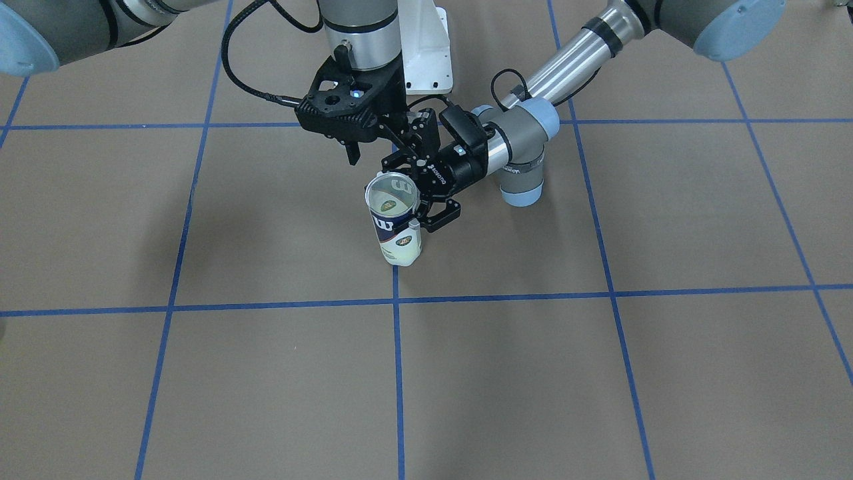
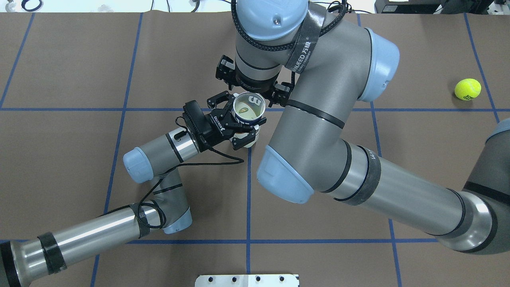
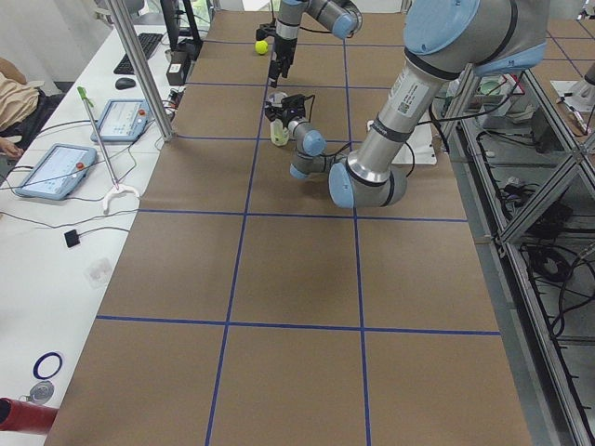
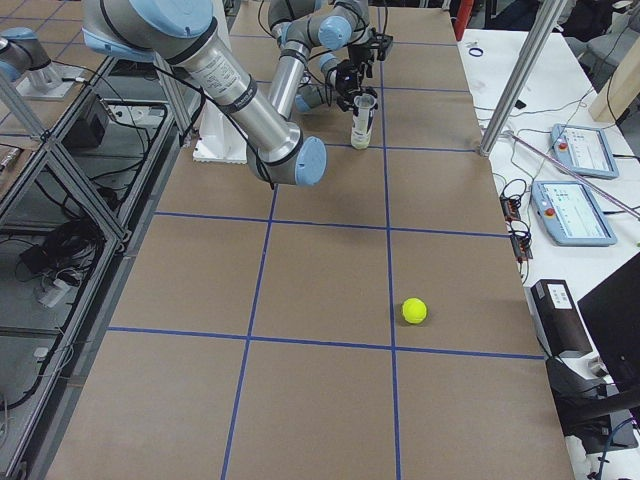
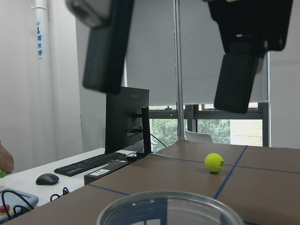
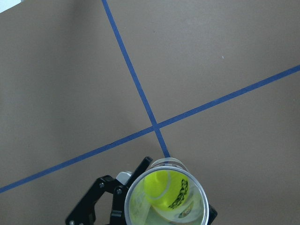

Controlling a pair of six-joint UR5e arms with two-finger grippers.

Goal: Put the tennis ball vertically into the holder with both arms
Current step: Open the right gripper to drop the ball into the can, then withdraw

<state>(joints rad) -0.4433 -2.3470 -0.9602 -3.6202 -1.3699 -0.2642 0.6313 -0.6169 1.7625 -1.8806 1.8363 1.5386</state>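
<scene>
The holder (image 1: 396, 233), a clear can with a white and navy label, stands upright on the table. My left gripper (image 1: 418, 191) reaches in level from the side and is shut on its body, as the overhead view (image 2: 239, 121) also shows. A tennis ball (image 6: 164, 190) with black print lies inside the holder, seen through the mouth in the right wrist view. My right gripper (image 5: 171, 96) hangs straight above the holder's rim (image 5: 168, 206), open and empty, its fingers (image 5: 105, 51) spread wide.
A second tennis ball (image 2: 467, 89) lies loose on the table far to the right, also in the exterior right view (image 4: 414, 311). Blue tape lines grid the brown tabletop (image 1: 600, 373). A white pedestal base (image 1: 426, 60) stands behind the grippers.
</scene>
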